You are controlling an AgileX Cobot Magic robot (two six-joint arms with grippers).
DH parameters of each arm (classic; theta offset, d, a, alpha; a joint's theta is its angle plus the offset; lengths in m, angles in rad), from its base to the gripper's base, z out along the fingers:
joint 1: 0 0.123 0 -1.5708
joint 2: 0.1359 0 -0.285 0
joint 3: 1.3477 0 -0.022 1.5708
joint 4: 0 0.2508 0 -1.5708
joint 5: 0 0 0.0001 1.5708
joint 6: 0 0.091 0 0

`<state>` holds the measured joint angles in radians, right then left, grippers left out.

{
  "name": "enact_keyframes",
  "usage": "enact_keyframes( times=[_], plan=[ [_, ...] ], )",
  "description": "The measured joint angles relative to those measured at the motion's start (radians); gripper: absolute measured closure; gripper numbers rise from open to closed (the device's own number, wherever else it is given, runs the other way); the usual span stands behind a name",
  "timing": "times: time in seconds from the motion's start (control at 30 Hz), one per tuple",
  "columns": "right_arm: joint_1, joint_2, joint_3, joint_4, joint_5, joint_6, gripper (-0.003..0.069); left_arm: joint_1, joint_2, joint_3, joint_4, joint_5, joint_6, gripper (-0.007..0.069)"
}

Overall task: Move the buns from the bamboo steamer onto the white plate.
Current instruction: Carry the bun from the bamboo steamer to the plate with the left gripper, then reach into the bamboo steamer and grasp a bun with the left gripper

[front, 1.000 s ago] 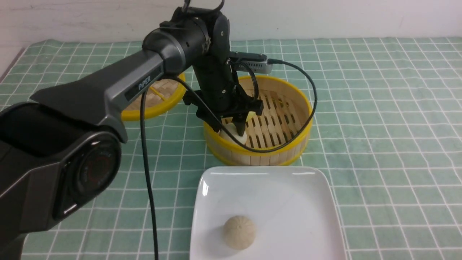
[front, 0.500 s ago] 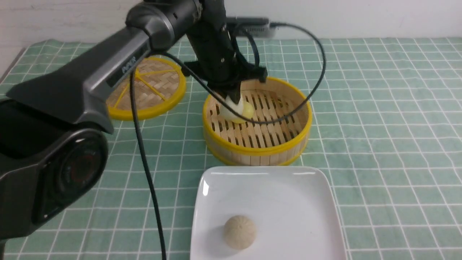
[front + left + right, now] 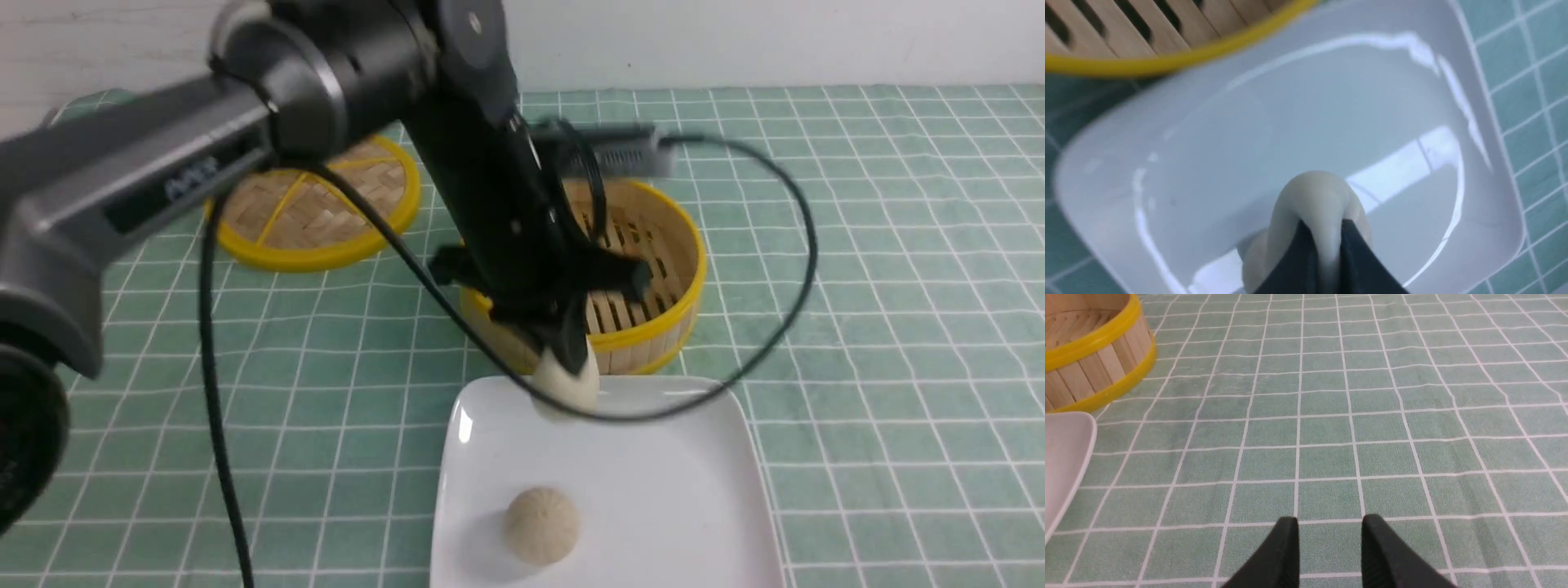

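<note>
**Lettering.** One short row of pale characters (image 3: 193,170) stands on a darker strip set into the grey casing of the left arm (image 3: 106,192), in the upper left of the front view. The row runs slanted along the length of the link. It is too blurred for any letter, brand or number to be made out. No legible writing appears in the left wrist view or the right wrist view.

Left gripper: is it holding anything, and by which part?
Yes: the left gripper pinches the cream bun from above, by its top, the soft dough squashed between the fingertips.
</note>
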<state>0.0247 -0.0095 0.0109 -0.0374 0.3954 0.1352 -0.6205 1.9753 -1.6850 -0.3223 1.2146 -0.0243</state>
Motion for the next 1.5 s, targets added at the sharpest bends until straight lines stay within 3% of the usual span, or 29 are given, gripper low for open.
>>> enact_keyframes(
  times=[0.27,0.43,0.6,0.7,0.87,0.97,1.03,1.13,1.2,1.3,1.5],
  plan=[
    [0.000,0.000,0.000,0.000,0.000,0.000,0.0419,-0.064,0.060,0.043,0.025,-0.114,-0.006,0.0547],
    [0.000,0.000,0.000,0.000,0.000,0.000,0.0419,-0.064,0.070,0.044,0.095,-0.127,-0.017,0.0414],
    [0.000,0.000,0.000,0.000,0.000,0.000,0.0419,-0.064,0.071,0.045,0.130,-0.155,-0.047,0.0232],
    [0.000,0.000,0.000,0.000,0.000,0.000,0.0419,-0.064,0.071,0.040,0.129,-0.184,-0.090,0.0169],
    [0.000,0.000,0.000,0.000,0.000,0.000,0.0419,-0.064,0.071,-0.019,0.161,-0.182,-0.117,0.0140],
    [0.000,0.000,0.000,0.000,0.000,0.000,0.0419,-0.064,0.071,-0.094,0.256,-0.160,-0.175,0.0168],
    [0.000,0.000,0.000,0.000,0.000,0.000,0.0419,-0.064,0.071,-0.141,0.348,-0.149,-0.234,0.0230],
    [0.000,0.000,0.000,0.000,0.000,0.000,0.0419,-0.064,0.071,-0.197,0.473,-0.139,-0.291,0.0372],
    [0.000,0.000,0.000,0.000,0.000,0.000,0.0419,-0.051,0.071,-0.237,0.519,-0.129,-0.295,0.0532],
    [0.000,0.000,0.000,0.000,0.000,0.000,0.0419,-0.007,0.071,-0.315,0.465,-0.111,-0.283,0.0607],
    [0.000,0.000,0.000,0.000,0.000,0.000,0.0419,0.140,0.070,-0.416,0.230,-0.183,-0.191,0.0618]
  ],
)
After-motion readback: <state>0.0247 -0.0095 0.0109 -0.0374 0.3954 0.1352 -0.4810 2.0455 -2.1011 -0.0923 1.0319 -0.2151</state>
